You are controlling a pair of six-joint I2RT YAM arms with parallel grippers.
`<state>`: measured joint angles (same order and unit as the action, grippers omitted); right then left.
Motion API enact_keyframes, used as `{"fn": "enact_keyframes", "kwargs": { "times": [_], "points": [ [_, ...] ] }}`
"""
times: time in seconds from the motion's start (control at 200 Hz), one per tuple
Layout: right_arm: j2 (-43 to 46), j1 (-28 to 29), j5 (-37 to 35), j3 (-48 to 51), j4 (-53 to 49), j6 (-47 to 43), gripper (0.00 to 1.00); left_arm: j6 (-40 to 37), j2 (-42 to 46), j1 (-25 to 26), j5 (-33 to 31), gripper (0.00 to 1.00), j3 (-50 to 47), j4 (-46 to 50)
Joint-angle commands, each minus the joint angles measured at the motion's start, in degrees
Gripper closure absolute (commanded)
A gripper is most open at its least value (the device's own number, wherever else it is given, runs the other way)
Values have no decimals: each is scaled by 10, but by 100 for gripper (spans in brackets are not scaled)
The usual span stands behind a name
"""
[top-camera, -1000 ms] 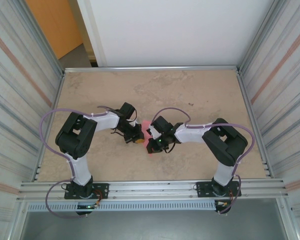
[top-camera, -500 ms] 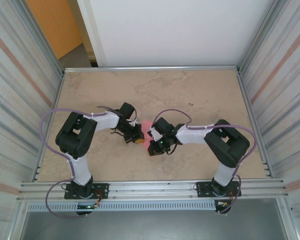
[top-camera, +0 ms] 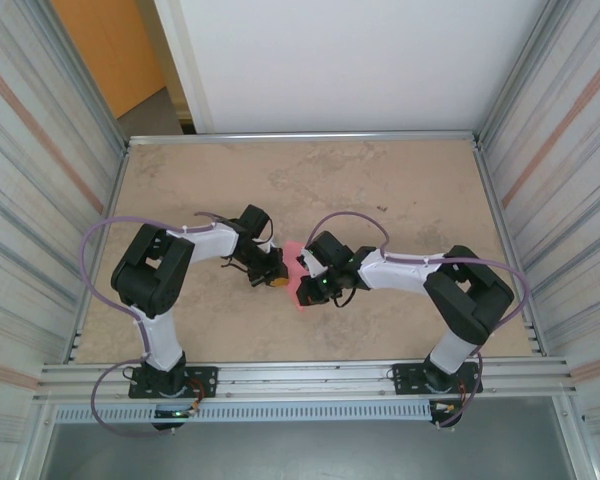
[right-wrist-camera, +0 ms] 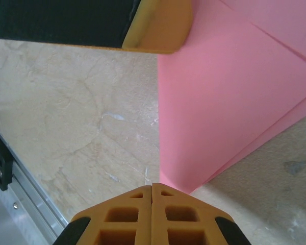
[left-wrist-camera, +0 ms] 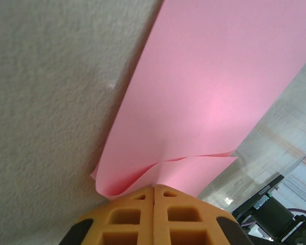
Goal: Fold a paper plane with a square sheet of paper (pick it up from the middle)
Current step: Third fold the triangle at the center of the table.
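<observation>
The square sheet of paper is pink and folded over, and it sits between the two grippers at the middle of the table. In the left wrist view its two layers curl out from the tips of my left gripper, which is shut on its edge. My right gripper is shut too, with the paper's corner running in at its tips. The paper's straight edge runs up to one of the left gripper's orange fingers. From above, the left gripper and the right gripper almost meet.
Metal rails edge the table at the front, and ribbed walls close both sides. Both arms reach inward from their bases, with bare tabletop behind and beside them.
The right arm's elbow has swung out to the right while its gripper stayed at the paper. More pink now shows below the right gripper. The left arm has not moved.
</observation>
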<state>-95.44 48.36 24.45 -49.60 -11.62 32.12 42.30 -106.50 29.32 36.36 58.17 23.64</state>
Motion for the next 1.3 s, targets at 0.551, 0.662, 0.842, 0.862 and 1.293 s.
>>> {"fn": "enact_keyframes", "kwargs": {
  "times": [0.551,0.662,0.842,0.862,1.293],
  "points": [
    [-41,13,26,-10,-23,5,96,32,17,5,10,90,-5,-24],
    [-49,13,21,-11,-29,4,95,32,22,4,12,89,-4,-25],
    [-61,13,14,-13,-36,4,96,30,29,4,23,88,-3,-34],
    [-63,12,15,-12,-36,4,96,30,29,5,24,88,-3,-35],
    [7,-21,23,-28,-2,23,94,19,3,4,13,90,-4,-29]
  ]
}}
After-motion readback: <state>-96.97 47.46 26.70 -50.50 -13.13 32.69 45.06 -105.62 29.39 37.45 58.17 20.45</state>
